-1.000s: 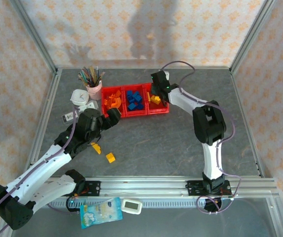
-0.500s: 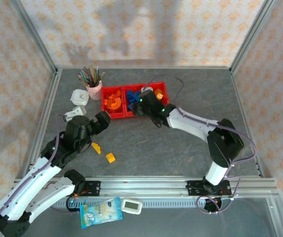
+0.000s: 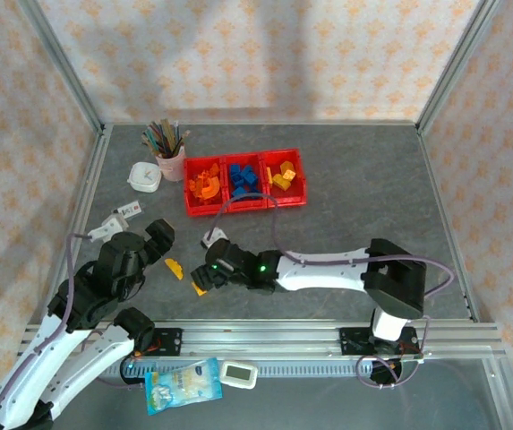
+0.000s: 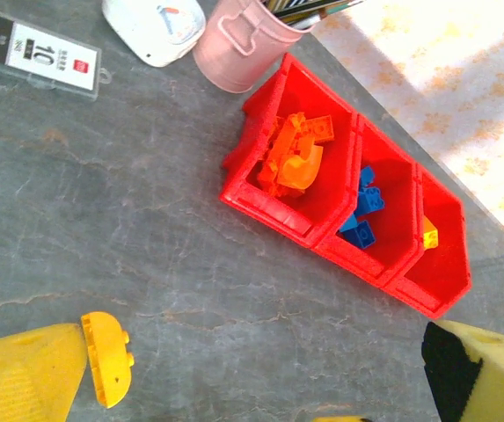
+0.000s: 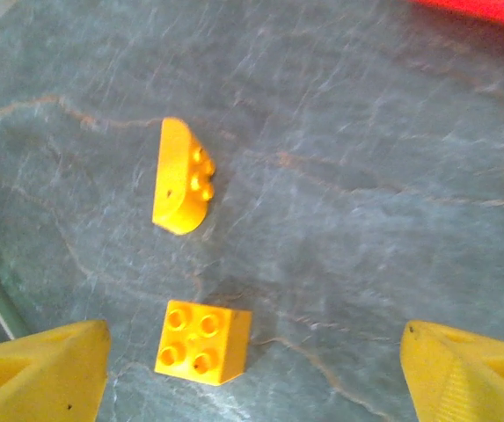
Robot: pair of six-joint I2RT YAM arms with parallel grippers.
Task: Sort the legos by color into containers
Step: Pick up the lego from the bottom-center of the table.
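Note:
Three joined red containers (image 3: 245, 204) stand at the back, holding orange legos (image 3: 204, 184), blue legos (image 3: 244, 178) and yellow legos (image 3: 283, 174). Two yellow-orange legos lie loose on the grey table: a curved brick (image 3: 175, 268) (image 5: 183, 186) (image 4: 108, 356) and a square four-stud brick (image 3: 200, 288) (image 5: 203, 341). My right gripper (image 3: 208, 274) (image 5: 256, 374) hangs open over the square brick, which lies between the fingers, nearer the left finger (image 5: 40, 369). My left gripper (image 3: 159, 240) (image 4: 252, 387) is open and holds nothing; the curved brick lies just beside its left finger (image 4: 23, 369).
A pink cup of pencils (image 3: 171, 161) (image 4: 234, 44) and a small white box (image 3: 145, 176) (image 4: 155, 26) stand left of the containers. A tag card (image 3: 117, 218) (image 4: 40, 53) lies near my left arm. The metal rail (image 3: 265, 336) runs along the near edge.
My right arm swung from the right container down to the near left, over the square brick, its jaws opening wider. My left arm drew back toward the near left.

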